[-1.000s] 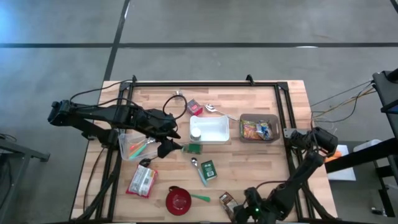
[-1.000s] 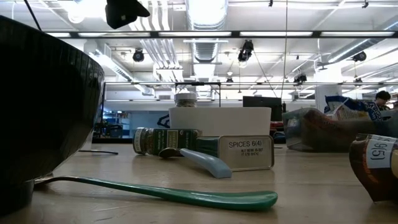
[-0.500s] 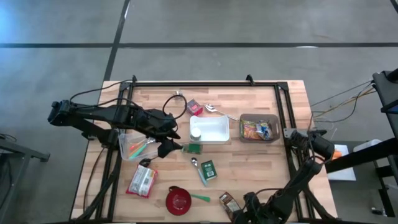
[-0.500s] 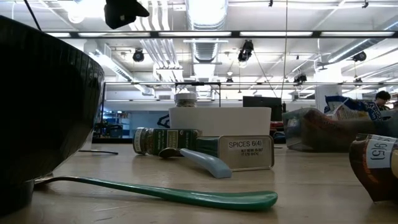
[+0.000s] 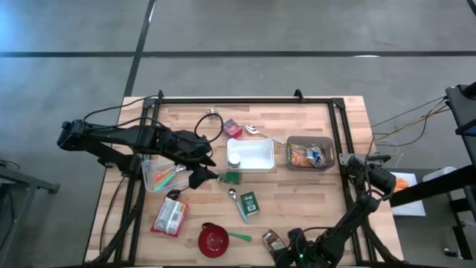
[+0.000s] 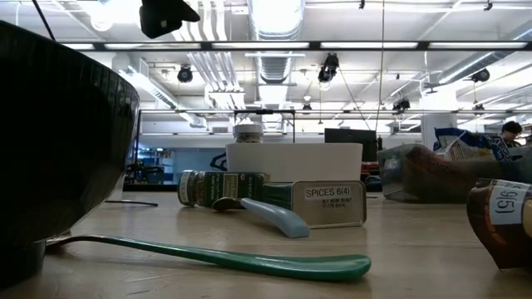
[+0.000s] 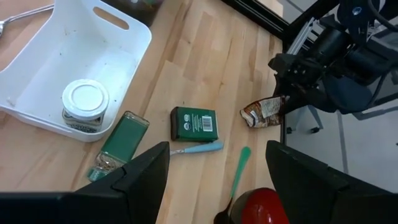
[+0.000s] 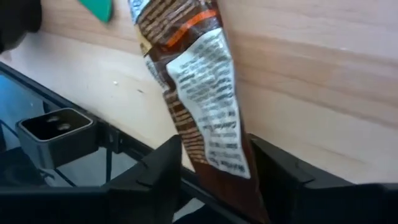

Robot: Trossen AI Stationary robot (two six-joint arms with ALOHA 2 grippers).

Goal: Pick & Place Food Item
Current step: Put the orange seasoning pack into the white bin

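The right gripper [image 8: 214, 177] sits at the table's near edge with its fingers either side of the brown snack packet [image 8: 199, 99], which lies beside the red bowl [image 5: 213, 240]; I cannot tell whether they have clamped it. Caught only by one end, the limp wrapper could slide out when lifted. The left gripper [image 7: 217, 180] hangs open by the white tray [image 5: 251, 155].

A grey concrete floor [image 5: 297, 30] surrounds the table, and ceiling lights [image 6: 278, 17] shine over an open hall.

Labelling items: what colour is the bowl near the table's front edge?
Red bowl, clearest in the high view.
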